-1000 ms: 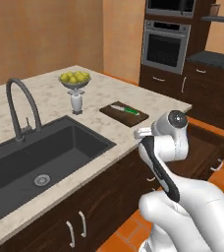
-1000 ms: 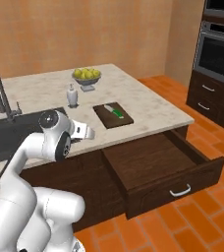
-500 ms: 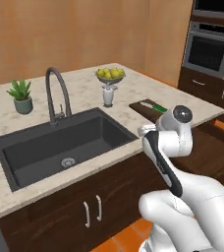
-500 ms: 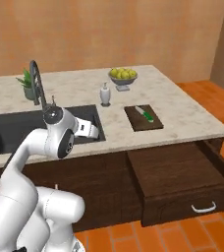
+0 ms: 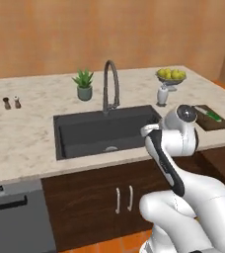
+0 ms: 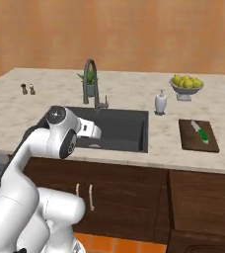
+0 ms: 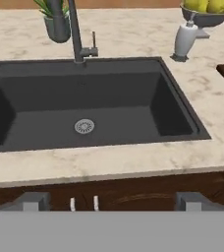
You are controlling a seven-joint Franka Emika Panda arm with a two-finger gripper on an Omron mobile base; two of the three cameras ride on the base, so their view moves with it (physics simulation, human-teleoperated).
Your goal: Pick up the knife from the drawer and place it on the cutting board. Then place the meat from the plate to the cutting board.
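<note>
Over the sink (image 7: 84, 108) front the end effector (image 7: 111, 201) is held low, fingers wide apart, nothing gripped. On the board (image 6: 198, 136) the knife (image 6: 200, 132) is seen. No writing is seen.

The speckled counter (image 6: 45, 106) carries a cutting board (image 6: 198, 137), fruit bowl (image 6: 186, 85) and plant (image 5: 84, 85).

Speckled polished stone counter (image 5: 30, 133); matt black sink (image 7: 84, 106); dark metal tap (image 5: 109, 84); grainy wooden board (image 6: 198, 136); green plastic-handled knife (image 6: 200, 132); glossy white dispenser (image 6: 160, 102).
</note>
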